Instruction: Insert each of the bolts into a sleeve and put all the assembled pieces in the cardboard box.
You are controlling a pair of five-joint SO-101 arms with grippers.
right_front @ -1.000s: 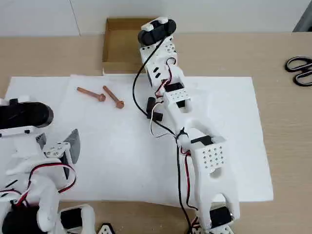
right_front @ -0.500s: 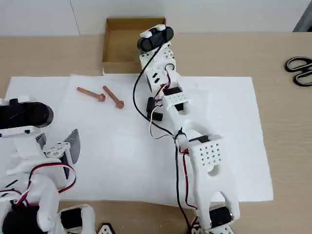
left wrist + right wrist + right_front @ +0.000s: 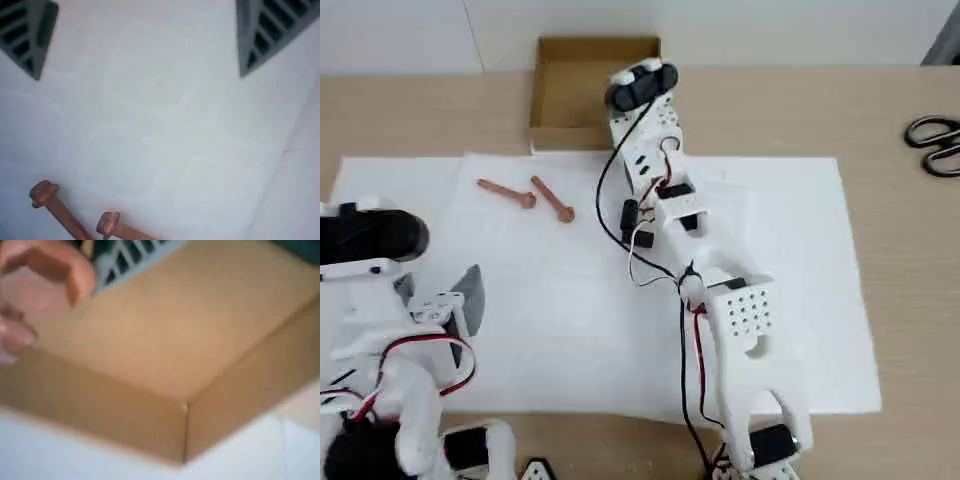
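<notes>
The counter [image 3: 900, 250] has a white sheet [image 3: 550, 320]. The cardboard box [image 3: 534, 105] sits at the back. My right end effector [image 3: 640, 82] hangs over it near a corner, w/ a brown-pink piece [image 3: 47, 267] beside it. I can't tell if it's gripped. My left end effector [image 3: 140, 75] is wide open & empty. 2 bolts [image 3: 552, 199] lie beyond. A drop this close to the wall might bounce out.

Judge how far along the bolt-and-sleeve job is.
Early. Done: nothing sure; the cardboard box floor looks bare. In hand: the right gripper hangs over the box, a blurred copper-coloured piece beside it. To do: two bolts lie loose, without sleeves, on the white sheet; the left gripper is open above it.
</notes>
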